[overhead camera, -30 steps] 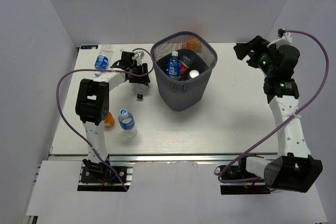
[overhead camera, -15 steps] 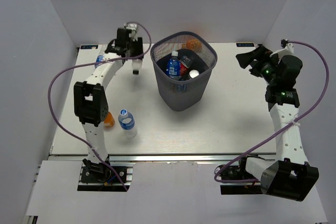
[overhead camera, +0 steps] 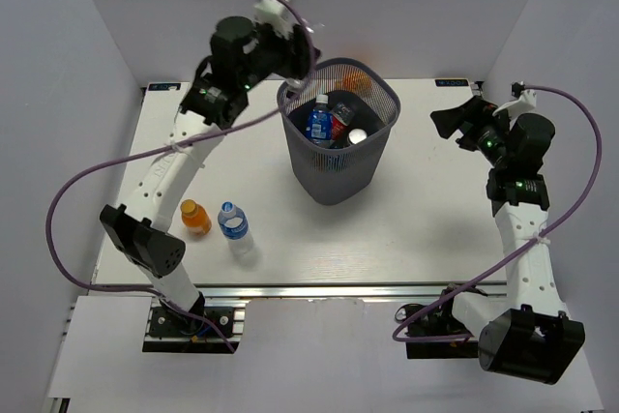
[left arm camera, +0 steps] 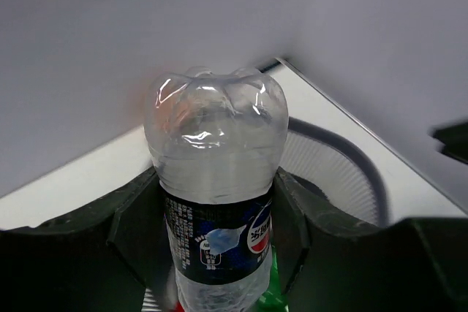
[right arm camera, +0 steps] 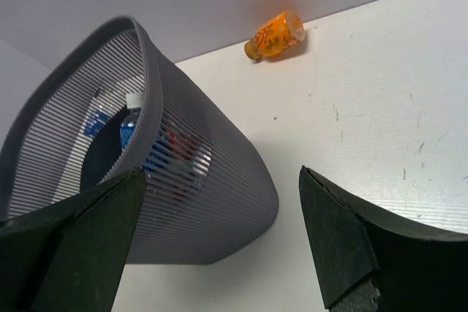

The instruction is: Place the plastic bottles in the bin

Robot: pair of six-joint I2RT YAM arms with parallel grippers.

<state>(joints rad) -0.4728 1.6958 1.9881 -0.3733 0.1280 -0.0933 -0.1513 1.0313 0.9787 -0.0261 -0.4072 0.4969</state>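
Between the left fingers (left arm camera: pixel 121 242), gripped, a clear dark-labelled bottle (left arm camera: pixel 216 180) near the bin (overhead camera: pixel 334 179); right fingers (right arm camera: pixel 73 242) wide, empty.

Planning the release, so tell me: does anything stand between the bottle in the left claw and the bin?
Nothing visible does. The left claw holds the clear bottle raised near the rim of the bin; its mouth is open, and the bottles inside lie low.

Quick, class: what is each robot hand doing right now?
Left hand: closed on a clear bottle with a dark label.
Right hand: open, holding nothing.
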